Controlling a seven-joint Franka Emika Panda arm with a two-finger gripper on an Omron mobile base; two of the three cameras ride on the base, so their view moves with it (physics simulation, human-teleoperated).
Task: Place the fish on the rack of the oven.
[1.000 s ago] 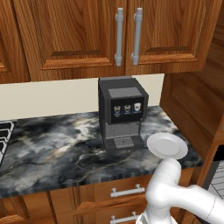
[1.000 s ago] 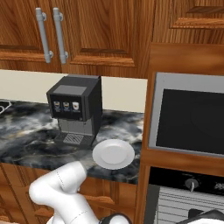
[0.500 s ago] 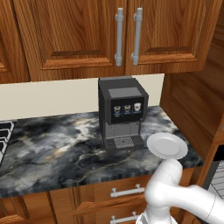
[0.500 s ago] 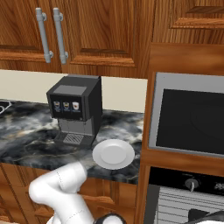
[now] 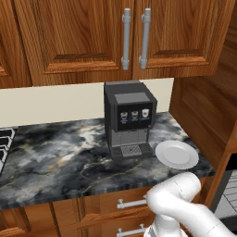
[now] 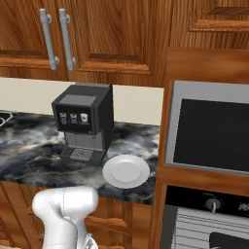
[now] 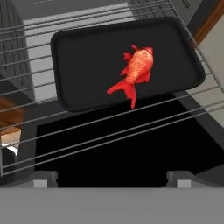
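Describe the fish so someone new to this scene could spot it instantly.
In the hand view, find the grey wire rack pulled out over the oven's open door. On it sits a black rectangular tray, and the fish lies on the right half of that tray. It is the small red-orange thing with pointed fins and a forked tail, the only bright colour among the grey and black.

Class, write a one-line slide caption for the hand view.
Red-orange fish lying on a black tray that sits on the oven's wire rack, seen from above.
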